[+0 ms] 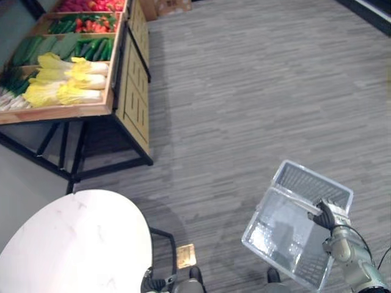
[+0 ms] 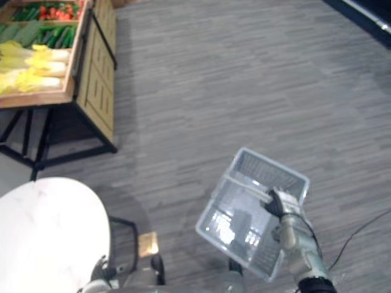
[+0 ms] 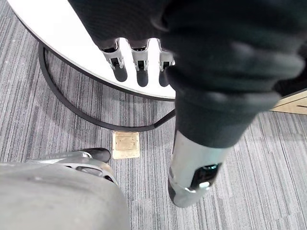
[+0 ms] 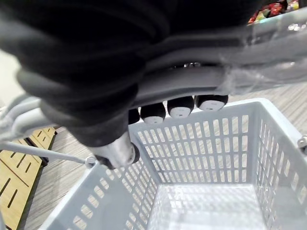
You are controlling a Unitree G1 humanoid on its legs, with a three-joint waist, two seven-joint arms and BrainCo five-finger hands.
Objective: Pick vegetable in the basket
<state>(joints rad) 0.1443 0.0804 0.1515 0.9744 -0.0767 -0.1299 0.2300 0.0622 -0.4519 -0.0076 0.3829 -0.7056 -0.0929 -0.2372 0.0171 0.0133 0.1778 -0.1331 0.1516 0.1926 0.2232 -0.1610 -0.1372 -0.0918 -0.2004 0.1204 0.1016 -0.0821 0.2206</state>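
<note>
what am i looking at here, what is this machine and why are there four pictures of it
It is a two-legged humanoid robot with two arms. The two wide pictures come from cameras in its head, looking down at a grey floor. The two close-ups come from cameras on its wrists. Its right robot hand has its fingers curled round the handle of a grey plastic basket, which has nothing in it as far as shows. Its left robot hand hangs with relaxed fingers, holding nothing, beside a round white table. Ahead to its left is a wooden stand with pale cabbages, long green vegetables and red vegetables, none picked yet.
</note>
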